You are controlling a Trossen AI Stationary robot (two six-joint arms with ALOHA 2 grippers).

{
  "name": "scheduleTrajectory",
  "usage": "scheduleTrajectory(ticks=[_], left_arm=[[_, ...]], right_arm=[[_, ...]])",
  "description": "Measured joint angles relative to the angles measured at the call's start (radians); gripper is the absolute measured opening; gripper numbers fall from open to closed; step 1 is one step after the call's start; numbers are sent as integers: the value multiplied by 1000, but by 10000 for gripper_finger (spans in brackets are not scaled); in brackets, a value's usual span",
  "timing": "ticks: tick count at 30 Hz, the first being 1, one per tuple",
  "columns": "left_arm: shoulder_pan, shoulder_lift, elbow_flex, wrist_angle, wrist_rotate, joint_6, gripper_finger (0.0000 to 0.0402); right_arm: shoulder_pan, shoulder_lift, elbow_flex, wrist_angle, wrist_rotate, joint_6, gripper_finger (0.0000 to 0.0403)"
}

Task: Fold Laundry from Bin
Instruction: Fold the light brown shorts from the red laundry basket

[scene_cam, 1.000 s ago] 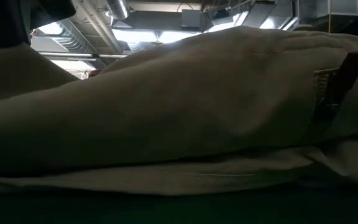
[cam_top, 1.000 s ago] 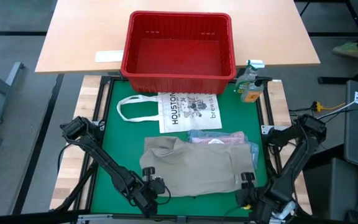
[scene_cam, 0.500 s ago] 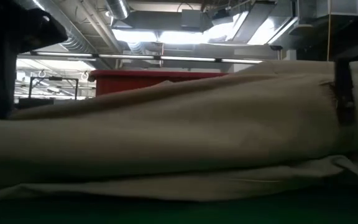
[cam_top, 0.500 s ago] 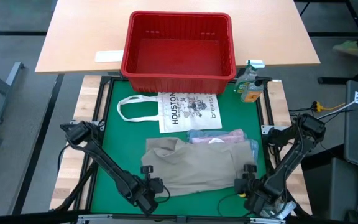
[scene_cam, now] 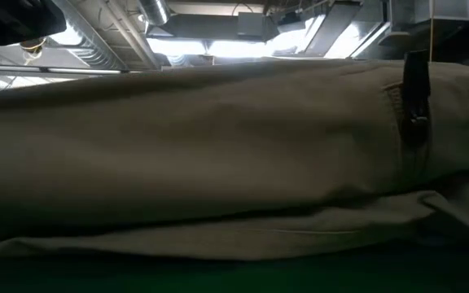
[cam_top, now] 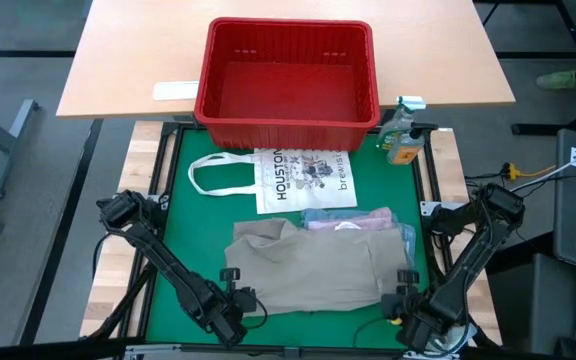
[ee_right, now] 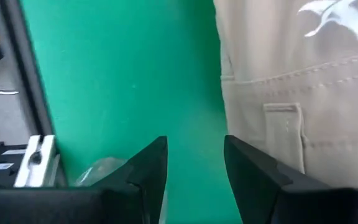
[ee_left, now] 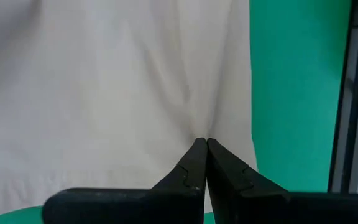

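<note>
left wrist view, left gripper [ee_left: 202, 144] pinching laundry [ee_left: 104, 93]

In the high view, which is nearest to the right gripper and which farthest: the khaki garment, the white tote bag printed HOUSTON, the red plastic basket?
From the right gripper, open at the mat's near right corner:
1. Khaki cloth garment, just beside it, mid-mat.
2. Flat white tote bag printed HOUSTON, beyond the garment.
3. Red slotted plastic basket, at the far edge.

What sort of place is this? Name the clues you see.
Probably a robot lab or workshop: a green work mat framed between two dark arms, a red bin on a wooden table, and bare ceiling ducts.
</note>
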Motion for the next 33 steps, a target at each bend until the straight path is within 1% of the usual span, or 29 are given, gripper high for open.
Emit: scheduleTrajectory(ticks=[3, 6, 8, 11, 12, 16, 18, 21, 25, 27, 30, 33], left_arm=[[-1, -1, 0, 0, -18, -16, 4], [13, -1, 0, 0, -34, -63, 11], [24, -1, 0, 0, -35, -83, 25], [38, -1, 0, 0, -34, -84, 58], [44, -1, 0, 0, -24, -84, 70], [70, -9, 0, -2, 79, -86, 110], [83, -25, -1, 0, 86, -99, 119], [87, -71, -1, 0, -4, -59, 126], [112, -150, -1, -21, -149, 12, 127], [147, -184, -1, -42, -200, 31, 127], [221, -226, -1, -84, -199, 61, 127], [317, -248, -1, -130, -140, 120, 127]], right_arm=[[0, 0, 56, -45, -4, -4, 160], [0, 0, 121, -73, 1, -46, 160], [0, 0, 159, -91, 23, -73, 160], [0, 0, 208, -115, 73, -101, 160], [-1, 0, 221, -127, 88, -106, 160], [-1, 0, 265, -163, 137, -142, 160], [-1, 0, 293, -206, 153, -172, 160], [-15, 0, 333, -284, 215, -226, 160], [-53, 0, 354, -388, 374, -240, 160], [-89, 0, 354, -418, 405, -270, 160], [-156, 0, 354, -416, 402, -369, 160], [-228, 0, 354, -404, 402, -471, 160]])
